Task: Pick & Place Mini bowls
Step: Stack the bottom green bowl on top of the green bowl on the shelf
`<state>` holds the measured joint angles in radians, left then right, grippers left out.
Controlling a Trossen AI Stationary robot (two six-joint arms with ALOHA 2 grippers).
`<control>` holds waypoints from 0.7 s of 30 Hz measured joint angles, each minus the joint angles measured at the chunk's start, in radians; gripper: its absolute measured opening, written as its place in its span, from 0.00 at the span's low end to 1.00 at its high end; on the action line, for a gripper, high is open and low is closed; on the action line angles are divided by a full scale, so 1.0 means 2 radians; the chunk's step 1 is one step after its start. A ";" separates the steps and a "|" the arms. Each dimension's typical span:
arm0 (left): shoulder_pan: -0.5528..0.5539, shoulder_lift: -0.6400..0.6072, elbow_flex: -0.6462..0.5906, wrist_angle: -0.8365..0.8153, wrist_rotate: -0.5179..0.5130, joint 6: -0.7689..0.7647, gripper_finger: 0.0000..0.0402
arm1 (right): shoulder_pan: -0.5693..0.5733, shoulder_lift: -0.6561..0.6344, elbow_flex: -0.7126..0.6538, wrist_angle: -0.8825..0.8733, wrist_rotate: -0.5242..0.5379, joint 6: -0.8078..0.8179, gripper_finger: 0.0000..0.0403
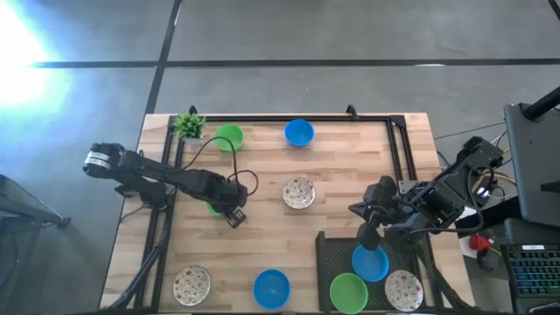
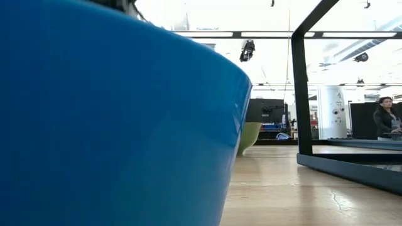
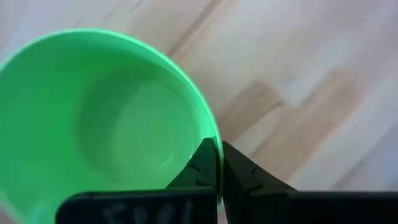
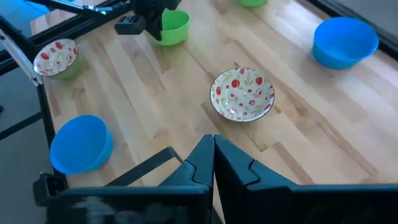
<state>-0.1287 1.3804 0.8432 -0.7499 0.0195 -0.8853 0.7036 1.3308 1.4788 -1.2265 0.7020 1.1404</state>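
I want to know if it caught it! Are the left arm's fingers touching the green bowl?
Touching. In the left wrist view the left fingers are pinched shut on the green bowl's rim, one inside and one outside.

gripped bowl (image 3: 106, 118): plain green
centre bowl (image 4: 242, 94): white (red and green speckles)
table (image 1: 350, 175): light wood

Strong white glare burns the floor (image 1: 22, 52) at the overhead view's left edge. Up close, the blue bowl (image 2: 113, 119) is a soft blur against bright, washed-out ceiling lights (image 2: 207, 16).
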 joint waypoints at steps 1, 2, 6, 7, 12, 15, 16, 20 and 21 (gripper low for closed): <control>0.000 0.000 0.009 -0.001 0.000 0.005 0.00 | 0.000 0.000 0.000 0.000 0.004 0.000 0.02; 0.000 0.000 0.020 -0.003 0.000 0.011 0.00 | 0.000 0.000 0.000 0.000 0.005 0.000 0.02; 0.000 0.000 0.068 -0.019 -0.009 0.038 0.00 | 0.000 0.000 0.000 0.000 0.006 0.002 0.02; 0.000 0.000 0.081 -0.024 -0.016 0.044 0.00 | 0.000 0.001 0.000 0.001 0.006 0.004 0.02; 0.000 0.000 0.141 -0.053 -0.054 0.081 0.00 | -0.001 0.004 -0.001 0.002 0.018 -0.003 0.02; 0.000 0.002 0.172 -0.057 -0.081 0.117 0.00 | -0.007 0.004 -0.001 0.003 0.043 0.000 0.02; 0.000 0.002 0.181 -0.057 -0.089 0.132 0.00 | -0.008 0.004 -0.001 0.003 0.054 0.000 0.02; 0.000 0.006 0.209 -0.058 -0.132 0.187 0.00 | -0.012 0.004 -0.002 0.006 0.093 -0.011 0.02; 0.000 0.009 0.217 -0.058 -0.142 0.201 0.00 | -0.013 0.004 -0.002 0.006 0.099 -0.012 0.02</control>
<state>-0.1287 1.3989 1.2767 -0.8667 -0.2655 -0.4824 0.6776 1.3397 1.4756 -1.2138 0.9000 1.1174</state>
